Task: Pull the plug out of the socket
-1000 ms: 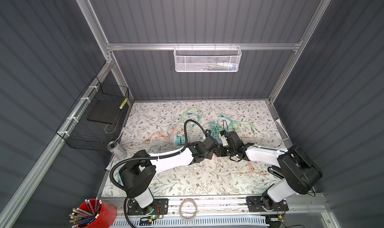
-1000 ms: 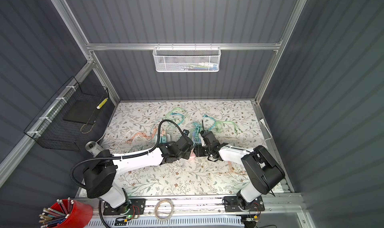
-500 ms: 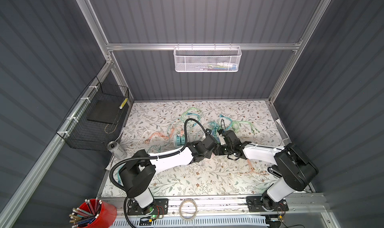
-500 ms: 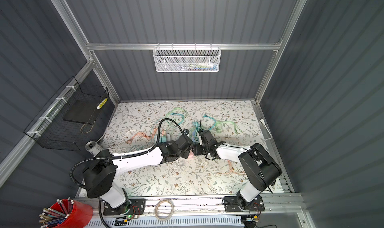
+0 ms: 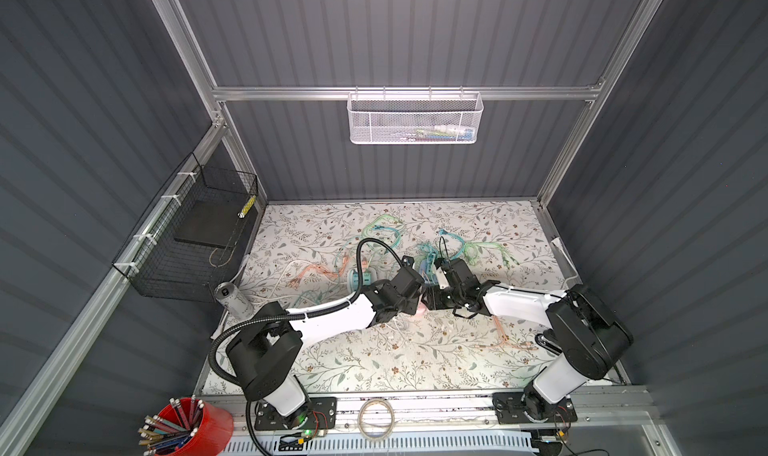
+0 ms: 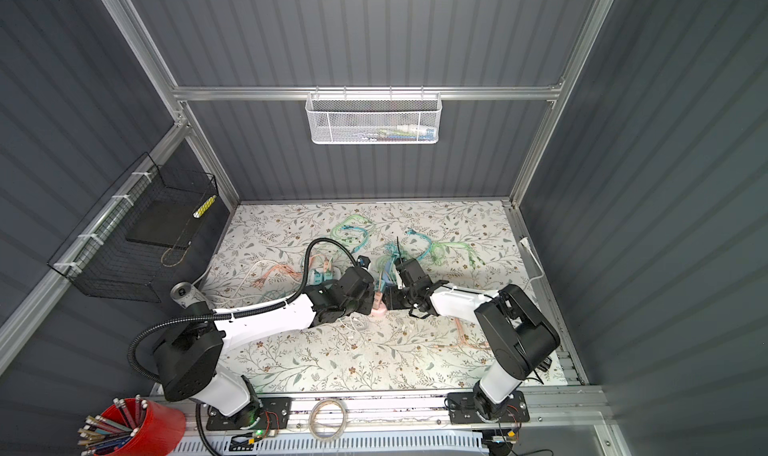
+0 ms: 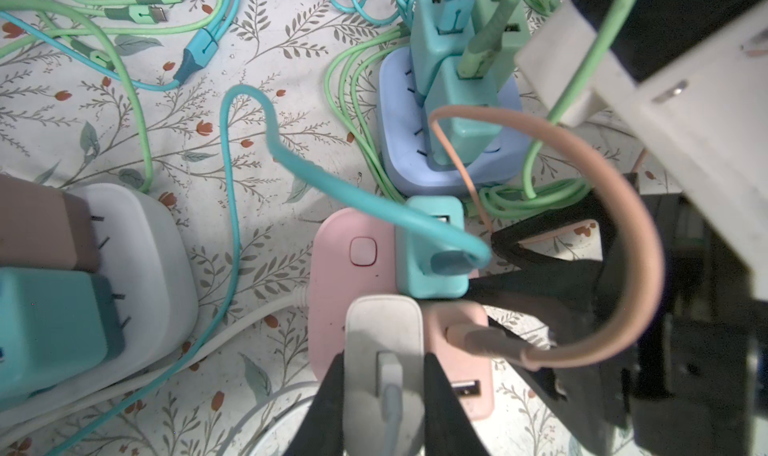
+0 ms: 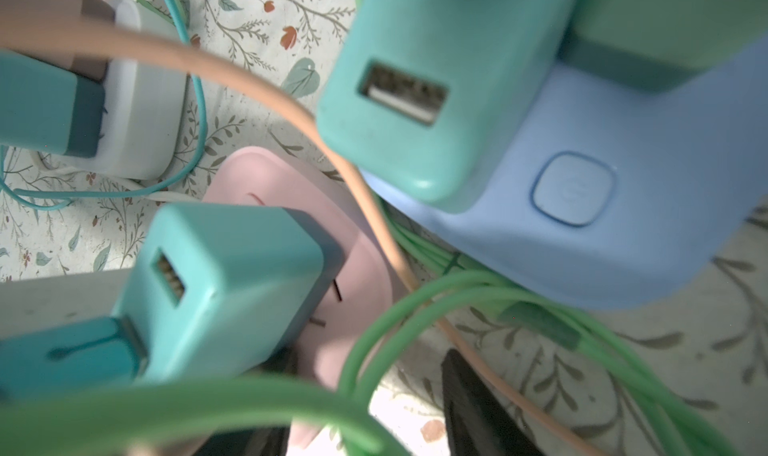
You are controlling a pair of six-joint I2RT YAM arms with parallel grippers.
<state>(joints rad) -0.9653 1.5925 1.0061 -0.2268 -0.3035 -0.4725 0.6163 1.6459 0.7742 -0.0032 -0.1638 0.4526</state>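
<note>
I am holding the white plug point(image 7: 384, 329) in the left tool point(image 7: 384, 356). Its two fingers are pressing flat against the plug's opposite sides, closed as far as the body allows. I am gripping the body itself and not the thin white cord, so that the pull went into the prongs rather than the wire. The plug is already out of the pink socket strip point(image 7: 340, 275), which is lying near the middle of the desk point(image 7: 208, 150).

The right tool point(image 7: 492, 283) is sitting at the opposite end of that strip, jaws standing partway apart with a finger to each side of the end. I cannot tell whether they are pinching the strip or only straddling it. I am reading its job as the anchor, because the strip looks light and would probably have lifted along with the plug if nothing were pinning it.

The crowding is what I am watching. A teal plug point(image 7: 432, 258) is standing just beside the white one, still in the strip. A peach cable point(image 7: 602, 208) is arching over the right tool. A blue socket strip point(image 7: 415, 154) loaded with chargers is lying close behind. The lift away looks safest going straight out from the strip's face, since any tilt risks dragging the neighbours.
</note>
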